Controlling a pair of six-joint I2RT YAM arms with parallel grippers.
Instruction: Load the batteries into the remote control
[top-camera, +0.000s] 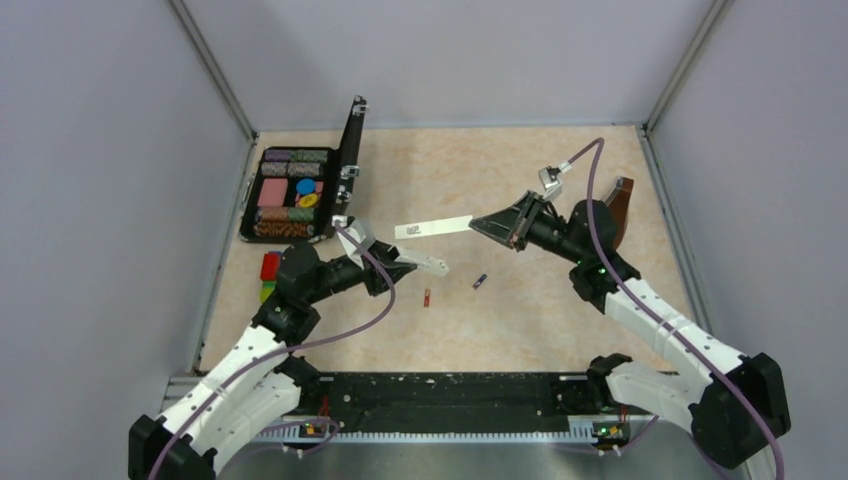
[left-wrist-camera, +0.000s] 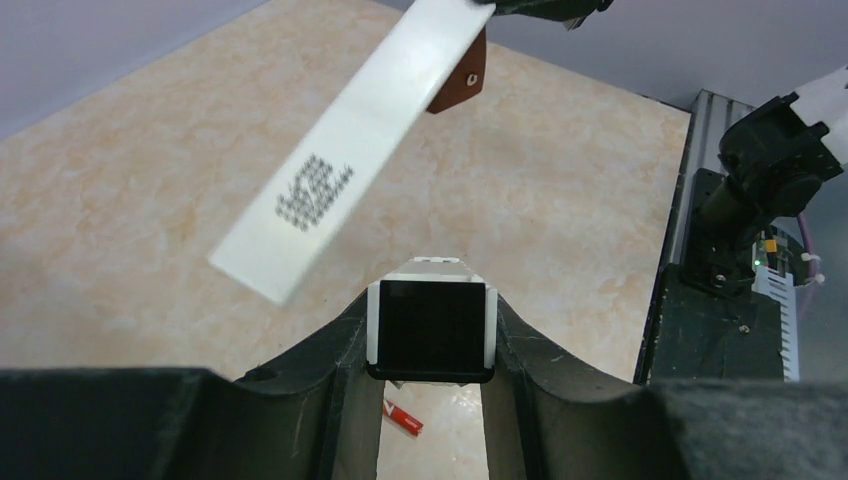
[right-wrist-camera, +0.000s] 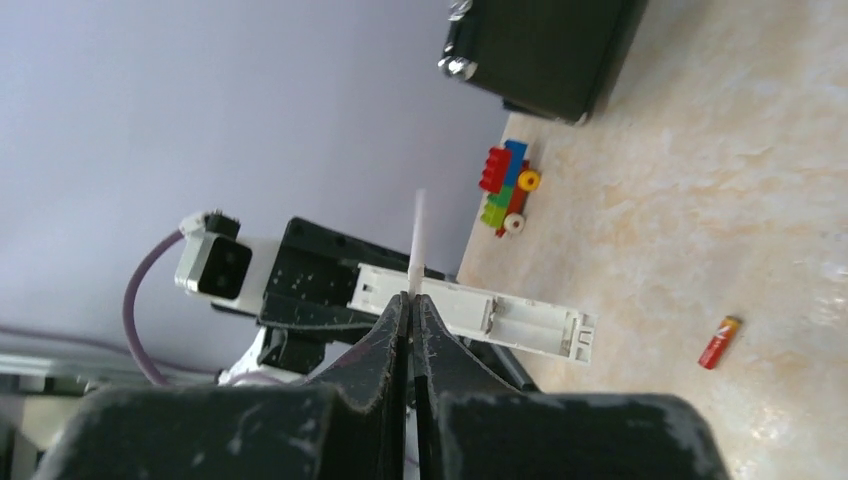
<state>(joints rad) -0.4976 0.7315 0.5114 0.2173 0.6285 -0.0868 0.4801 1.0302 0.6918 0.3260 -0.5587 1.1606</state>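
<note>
My left gripper is shut on the remote control, a slim white bar held above the table. The left wrist view shows its dark end clamped between the fingers. In the right wrist view the remote shows an open, empty battery bay. My right gripper is shut on a thin flat white cover strip with small print, held edge-on just above the remote. The reddish battery lies on the table below the remote, also visible in both wrist views. The dark purple battery lies to its right.
An open black case of coloured chips stands at the back left. Stacked toy blocks sit by the left arm. A brown wooden metronome stands behind the right gripper. Grey walls enclose the table.
</note>
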